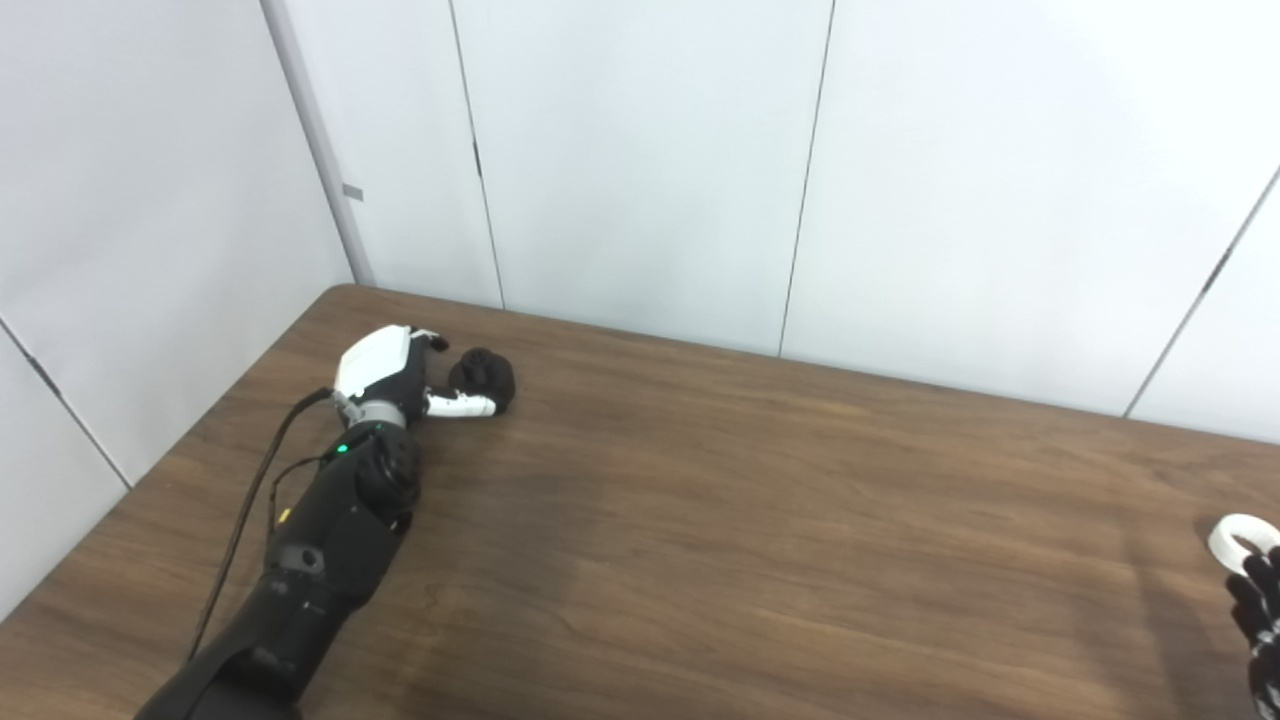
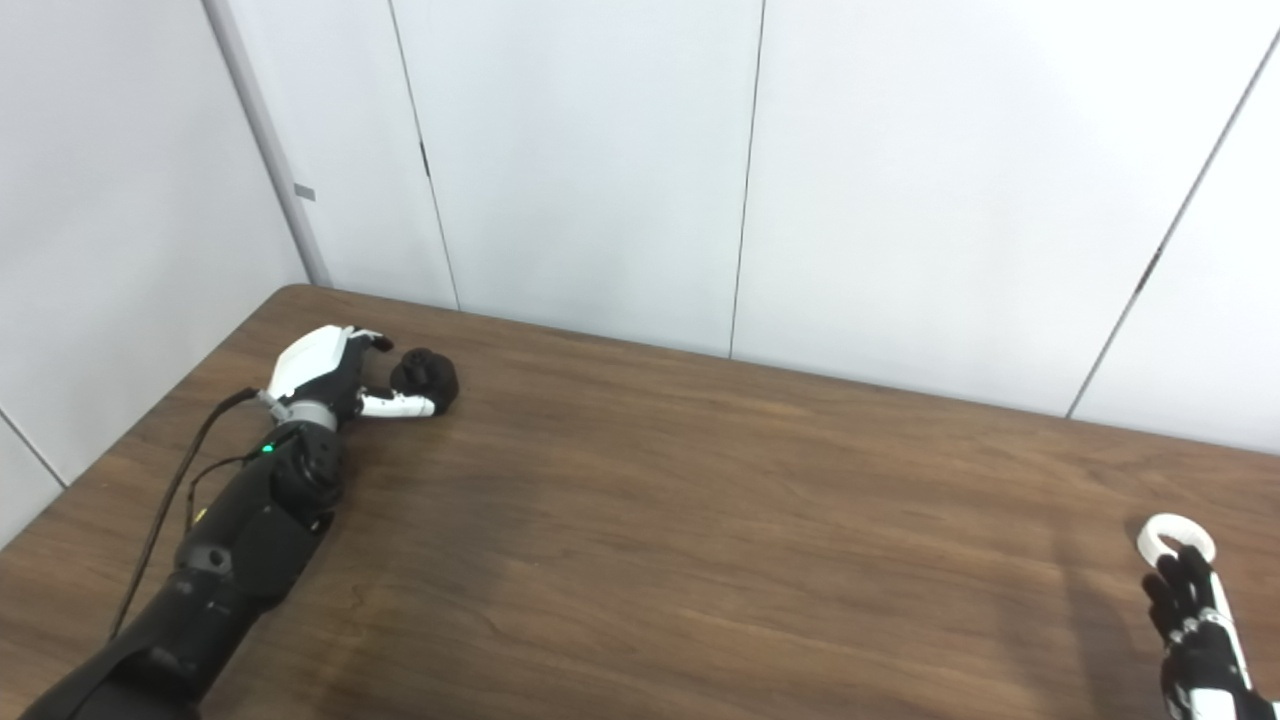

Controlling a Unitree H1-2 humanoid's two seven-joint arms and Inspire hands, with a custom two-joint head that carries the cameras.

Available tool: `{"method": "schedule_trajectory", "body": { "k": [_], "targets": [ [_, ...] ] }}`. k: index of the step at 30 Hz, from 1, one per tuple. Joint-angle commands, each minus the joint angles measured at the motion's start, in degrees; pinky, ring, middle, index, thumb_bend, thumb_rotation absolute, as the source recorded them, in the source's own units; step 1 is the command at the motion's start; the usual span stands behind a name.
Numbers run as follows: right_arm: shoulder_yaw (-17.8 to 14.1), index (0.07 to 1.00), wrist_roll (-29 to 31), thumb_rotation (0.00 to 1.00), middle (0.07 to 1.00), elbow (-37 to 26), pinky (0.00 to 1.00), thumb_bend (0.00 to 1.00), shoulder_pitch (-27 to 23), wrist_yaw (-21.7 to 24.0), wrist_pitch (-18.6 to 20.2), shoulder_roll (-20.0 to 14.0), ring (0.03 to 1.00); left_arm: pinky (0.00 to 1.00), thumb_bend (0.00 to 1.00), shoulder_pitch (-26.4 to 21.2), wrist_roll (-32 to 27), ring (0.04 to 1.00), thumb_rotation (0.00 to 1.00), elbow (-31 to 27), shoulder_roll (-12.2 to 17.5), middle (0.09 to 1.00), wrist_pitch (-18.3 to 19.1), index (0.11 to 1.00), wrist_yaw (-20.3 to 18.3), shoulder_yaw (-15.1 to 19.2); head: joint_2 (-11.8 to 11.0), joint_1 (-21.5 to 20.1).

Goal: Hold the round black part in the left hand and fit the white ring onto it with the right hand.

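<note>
Dark brown wood-grain laminate covers the table, which runs up against a pale panelled wall split by thin vertical seams. At the far left of the tabletop sits the round black part, a squat dark piece with a raised knob on top, resting on the surface near the table's back edge. The left hand, white-shelled on its back with black and white fingers, lies just beside this part: the white thumb stretches along the near side of the part and appears to touch it, while the other fingers curl toward its far side. The hand looks partly cupped around the part rather than clamped on it, and whether it has a real hold cannot be told from either view. Its black forearm, with a small green light near the wrist and a thin black cable looping beside it, comes in from the lower left. Well apart, at the far right of the table, lies the white ring, flat on the wood. The right hand, dark-fingered, reaches up from the lower right corner with its fingertips at the ring's near rim; the fingers are spread and hold nothing.
</note>
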Motion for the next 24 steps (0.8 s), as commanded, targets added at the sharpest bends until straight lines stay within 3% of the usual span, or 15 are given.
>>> {"method": "schedule_trajectory", "body": {
  "k": [1, 14, 24],
  "targets": [
    [1.37, 1.000, 0.10, 1.00, 0.976, 4.40, 1.00, 0.45, 4.80, -0.74, 0.48, 3.27, 0.964, 1.00, 0.95, -3.13, 0.34, 1.000, 0.40, -0.17, 1.20, 0.962, -0.74, 0.826, 1.60, 0.03, 0.02, 0.06],
    [1.30, 1.000, -0.22, 1.00, 0.973, 4.46, 1.00, 0.45, 5.04, -0.84, 0.46, 3.15, 0.956, 1.00, 0.94, -4.26, -0.03, 1.000, 0.34, 2.39, 0.77, 0.955, -0.87, 0.820, 1.60, -1.04, 0.13, -0.24],
    [1.18, 1.000, 0.03, 1.00, 0.971, 4.17, 1.00, 0.48, 5.20, -0.96, 1.12, 3.39, 0.962, 1.00, 0.94, -5.12, -0.31, 1.000, 0.37, 4.35, 0.83, 0.938, -0.52, 0.801, 1.45, -1.51, 0.26, -0.70]
  ]
}}
